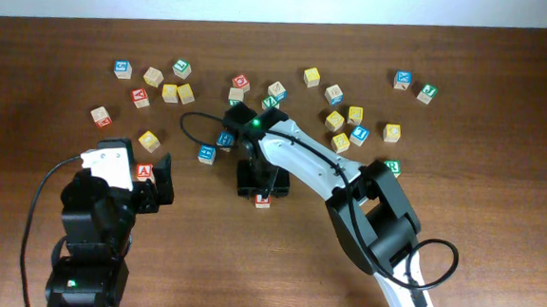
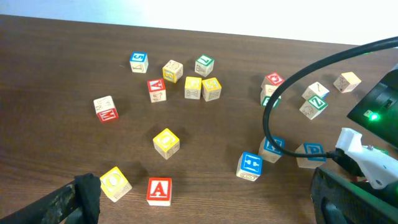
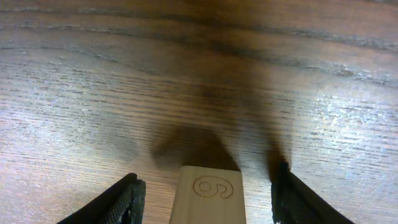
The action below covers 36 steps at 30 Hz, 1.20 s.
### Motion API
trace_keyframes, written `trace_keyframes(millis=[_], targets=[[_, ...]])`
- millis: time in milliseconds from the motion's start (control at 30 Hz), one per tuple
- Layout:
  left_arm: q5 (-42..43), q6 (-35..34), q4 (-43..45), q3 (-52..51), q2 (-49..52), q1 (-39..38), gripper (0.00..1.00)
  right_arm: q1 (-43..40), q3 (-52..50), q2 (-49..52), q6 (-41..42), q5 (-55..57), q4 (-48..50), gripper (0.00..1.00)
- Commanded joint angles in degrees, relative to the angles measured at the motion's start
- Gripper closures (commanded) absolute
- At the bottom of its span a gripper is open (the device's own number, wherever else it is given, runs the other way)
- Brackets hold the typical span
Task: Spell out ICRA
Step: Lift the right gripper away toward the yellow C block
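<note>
A red "A" block (image 1: 144,172) stands on the table just ahead of my left gripper (image 1: 150,186). In the left wrist view the "A" block (image 2: 159,191) lies between the wide-open fingers of the left gripper (image 2: 205,208), nearer the left finger, with a yellow block (image 2: 115,183) beside it. My right gripper (image 1: 259,183) reaches down at the table's middle over a small red-and-white block (image 1: 263,201). In the right wrist view that wooden block (image 3: 209,193), with an engraved round mark on its side, stands on the table between the fingers of the right gripper (image 3: 205,200), which are apart and do not touch it.
Many lettered blocks lie scattered across the back of the table, from the red block (image 1: 102,116) at the left to the green one (image 1: 427,92) at the right. Two blue blocks (image 1: 215,146) sit left of the right gripper. A black cable (image 1: 192,120) loops nearby.
</note>
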Motion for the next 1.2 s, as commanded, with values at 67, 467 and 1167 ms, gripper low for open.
trace_keyframes(millis=[67, 467, 1167], targets=[[-0.4, 0.7, 0.2, 0.9, -0.3, 0.3, 0.01, -2.6, 6.5, -0.2, -3.6, 1.2, -1.7, 0.38], [-0.4, 0.7, -7.0, 0.9, -0.3, 0.3, 0.01, -8.5, 28.5, -12.9, -9.4, 15.3, -31.0, 0.26], [-0.4, 0.7, -19.0, 0.9, -0.2, 0.3, 0.01, -24.5, 21.9, -15.9, -10.1, 22.3, -29.3, 0.02]])
